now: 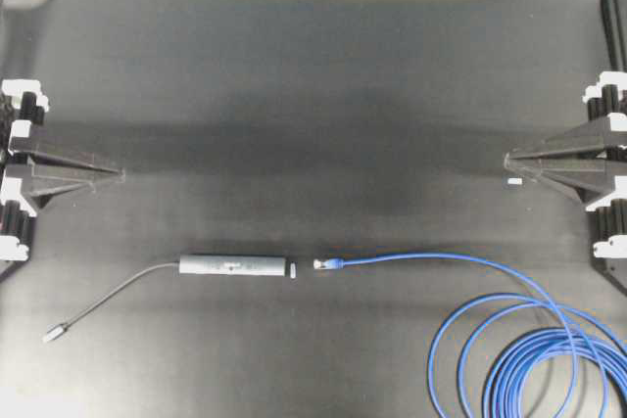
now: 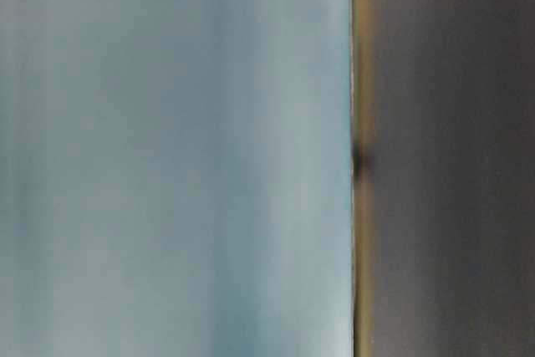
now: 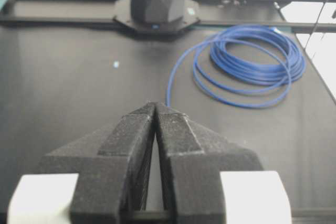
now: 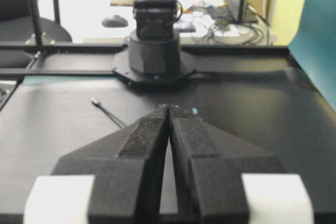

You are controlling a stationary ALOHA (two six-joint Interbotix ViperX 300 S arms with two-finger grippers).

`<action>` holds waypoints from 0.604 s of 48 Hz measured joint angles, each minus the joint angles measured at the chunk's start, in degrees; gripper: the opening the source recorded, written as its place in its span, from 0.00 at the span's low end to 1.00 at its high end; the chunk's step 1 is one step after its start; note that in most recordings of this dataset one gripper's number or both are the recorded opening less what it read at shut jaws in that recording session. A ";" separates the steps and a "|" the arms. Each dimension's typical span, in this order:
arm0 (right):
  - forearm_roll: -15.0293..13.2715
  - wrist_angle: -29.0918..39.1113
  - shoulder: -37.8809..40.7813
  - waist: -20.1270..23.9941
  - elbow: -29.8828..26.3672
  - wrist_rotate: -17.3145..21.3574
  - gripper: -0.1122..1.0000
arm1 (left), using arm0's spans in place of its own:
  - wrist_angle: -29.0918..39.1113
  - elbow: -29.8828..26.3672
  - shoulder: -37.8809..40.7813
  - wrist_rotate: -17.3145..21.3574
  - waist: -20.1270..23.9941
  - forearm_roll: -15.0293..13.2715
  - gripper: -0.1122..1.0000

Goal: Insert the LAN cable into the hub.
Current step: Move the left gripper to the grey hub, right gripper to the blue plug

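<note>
from above, the hub (image 1: 235,265) lay end to end with the lan cable (image 1: 421,259) plug, apart, between and below both grippers. left gripper (image 3: 156,106) and right gripper (image 4: 169,108) were pressed together, empty; the overhead and left wrist views showed the coils.

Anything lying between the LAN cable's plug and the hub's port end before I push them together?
A small white piece, just by the hub's end. The LAN cable plug faces the hub pale end across a short gap of black table.

LAN cable (image 1: 460,259) plug – facing hub (image 1: 235,265)
</note>
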 measured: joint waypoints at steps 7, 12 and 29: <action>1.58 4.13 2.64 -0.09 -1.58 1.05 0.11 | 4.39 -3.52 5.10 -1.67 -0.62 1.93 0.10; 2.29 10.99 6.42 -0.09 -4.13 3.34 0.11 | 7.73 -6.68 9.40 -1.67 -2.55 2.11 0.10; 2.37 25.84 21.45 1.05 -11.43 4.75 0.11 | 19.51 -13.10 23.64 -2.11 -6.59 2.20 0.10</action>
